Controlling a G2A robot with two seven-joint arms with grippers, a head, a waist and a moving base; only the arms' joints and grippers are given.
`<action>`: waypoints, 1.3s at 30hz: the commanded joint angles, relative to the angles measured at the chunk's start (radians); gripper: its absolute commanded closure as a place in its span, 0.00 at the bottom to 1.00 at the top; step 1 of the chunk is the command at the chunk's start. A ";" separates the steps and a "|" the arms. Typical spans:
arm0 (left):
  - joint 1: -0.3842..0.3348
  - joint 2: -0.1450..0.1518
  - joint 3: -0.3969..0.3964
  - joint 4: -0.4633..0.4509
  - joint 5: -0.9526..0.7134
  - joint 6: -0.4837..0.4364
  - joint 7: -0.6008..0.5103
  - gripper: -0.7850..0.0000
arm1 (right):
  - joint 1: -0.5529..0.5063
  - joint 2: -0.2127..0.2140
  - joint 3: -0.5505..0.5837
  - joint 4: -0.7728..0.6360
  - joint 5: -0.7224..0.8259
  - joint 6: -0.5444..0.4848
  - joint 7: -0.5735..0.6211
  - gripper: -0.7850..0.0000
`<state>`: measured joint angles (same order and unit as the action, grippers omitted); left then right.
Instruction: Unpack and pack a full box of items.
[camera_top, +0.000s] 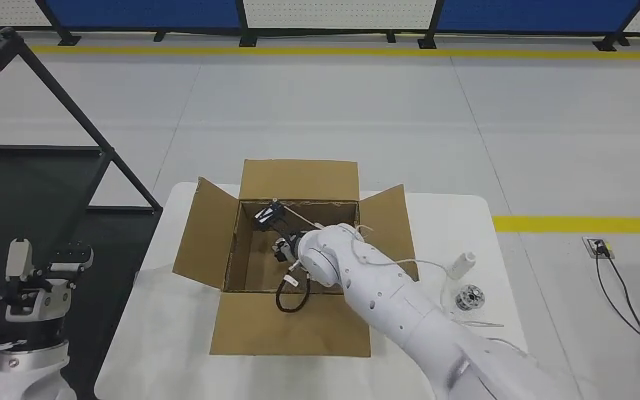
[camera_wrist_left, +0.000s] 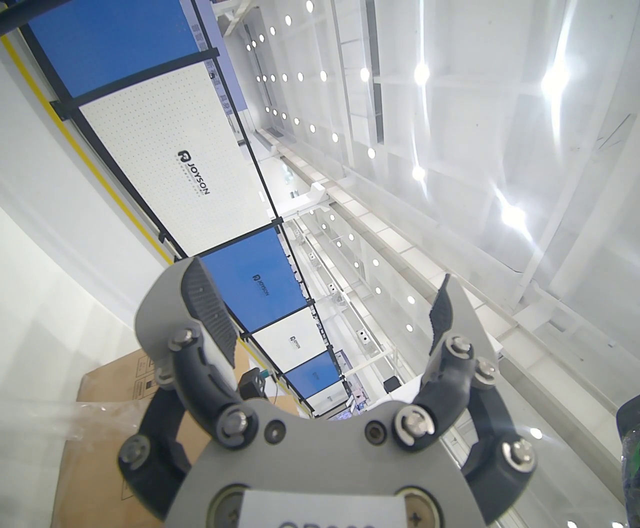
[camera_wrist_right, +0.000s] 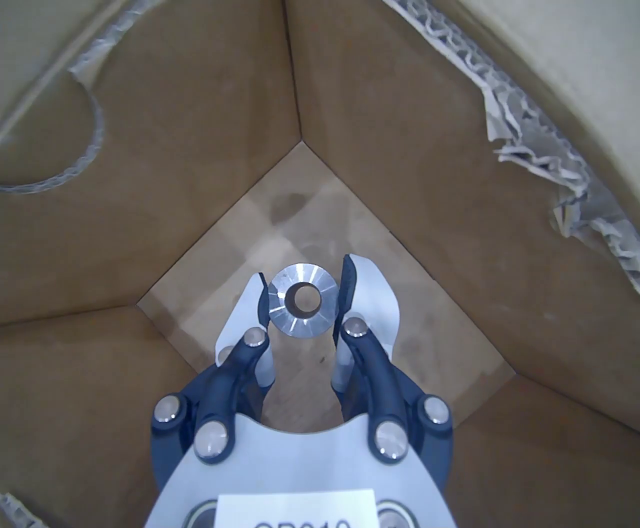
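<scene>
An open cardboard box (camera_top: 290, 335) stands on the white table (camera_top: 450, 215), all its flaps folded out. My right arm (camera_top: 335, 262) goes down into the box. Deep inside, near a bottom corner, my right gripper (camera_wrist_right: 302, 295) is shut on a metal ring (camera_wrist_right: 280, 312) with a round hole, one finger pressing on each side. The box floor (camera_wrist_right: 310, 210) around it is bare brown card. My left gripper (camera_wrist_left: 320, 310) is off the table's left end (camera_top: 45, 270), pointing up at the ceiling, open and holding nothing.
To the right of the box a white cylinder (camera_top: 460, 265) and a small metal part (camera_top: 468, 297) lie on the table. A torn flap edge (camera_wrist_right: 560, 165) hangs by the right gripper. The box sits well away from the left gripper.
</scene>
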<state>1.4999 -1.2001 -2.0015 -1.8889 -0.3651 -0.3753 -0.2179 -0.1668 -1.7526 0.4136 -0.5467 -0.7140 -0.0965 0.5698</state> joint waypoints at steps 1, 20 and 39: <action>0.000 0.000 0.000 0.000 0.000 0.000 0.000 0.00 | 0.006 -0.025 -0.002 0.055 0.011 0.008 -0.012 1.00; 0.000 0.000 0.000 0.000 0.000 0.000 0.000 0.00 | 0.029 -0.144 0.014 0.320 0.015 0.010 -0.155 1.00; 0.000 0.000 0.000 0.000 0.000 0.000 0.000 0.00 | 0.035 -0.159 0.043 0.375 -0.008 -0.025 -0.161 0.00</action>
<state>1.4999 -1.2001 -2.0015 -1.8889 -0.3651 -0.3753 -0.2179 -0.1324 -1.9123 0.4539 -0.1715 -0.7232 -0.1168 0.4131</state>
